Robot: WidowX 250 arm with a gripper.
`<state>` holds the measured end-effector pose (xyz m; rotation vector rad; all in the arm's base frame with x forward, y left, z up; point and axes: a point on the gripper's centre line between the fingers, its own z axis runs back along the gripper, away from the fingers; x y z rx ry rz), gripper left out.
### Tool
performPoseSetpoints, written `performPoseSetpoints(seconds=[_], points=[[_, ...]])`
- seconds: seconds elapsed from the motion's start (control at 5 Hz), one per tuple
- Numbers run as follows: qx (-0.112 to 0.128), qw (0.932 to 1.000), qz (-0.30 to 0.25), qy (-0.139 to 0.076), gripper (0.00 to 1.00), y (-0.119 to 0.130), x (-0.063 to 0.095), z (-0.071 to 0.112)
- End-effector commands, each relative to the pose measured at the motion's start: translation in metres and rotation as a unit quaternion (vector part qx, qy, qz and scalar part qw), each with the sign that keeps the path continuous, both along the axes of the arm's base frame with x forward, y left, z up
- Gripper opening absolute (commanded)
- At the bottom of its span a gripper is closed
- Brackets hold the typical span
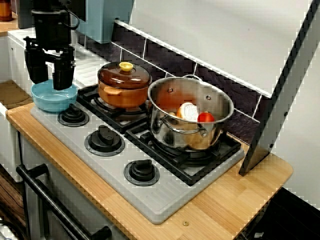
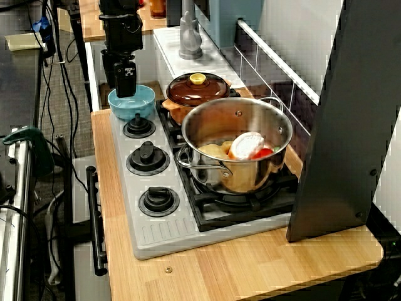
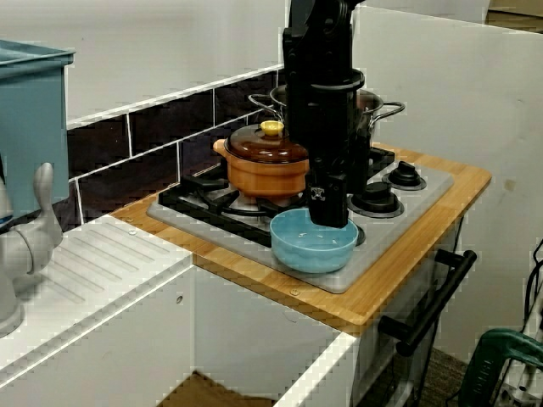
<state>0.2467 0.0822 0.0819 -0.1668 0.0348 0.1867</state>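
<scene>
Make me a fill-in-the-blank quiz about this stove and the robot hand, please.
1. The gripper hangs over the ___ bowl.
2. The orange pot has a lid with a ___ knob.
3. The stove has ___ dials along its front.
4. The tomato lies in the steel pot, which has no ___.
Missing words: blue, yellow, three, lid.
</scene>
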Motion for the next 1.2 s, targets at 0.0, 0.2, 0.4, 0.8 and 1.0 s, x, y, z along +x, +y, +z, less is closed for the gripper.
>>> performPoseSetpoints(seconds=[0.0,0.2,0.4,0.8,1.0], points=[[0.008,0.9994,0.031,-0.012,1.00,0.002,0.001,0.007],[0.026,0.9991,0.033,0.005,1.00,0.011,-0.003,0.017],[0.026,0.9989,0.038,0.005,1.00,0.018,-0.005,0.023],[0.027,0.9977,0.062,0.010,1.00,0.042,-0.006,0.026],[0.016,0.9966,0.081,0.007,1.00,0.053,-0.003,0.019]])
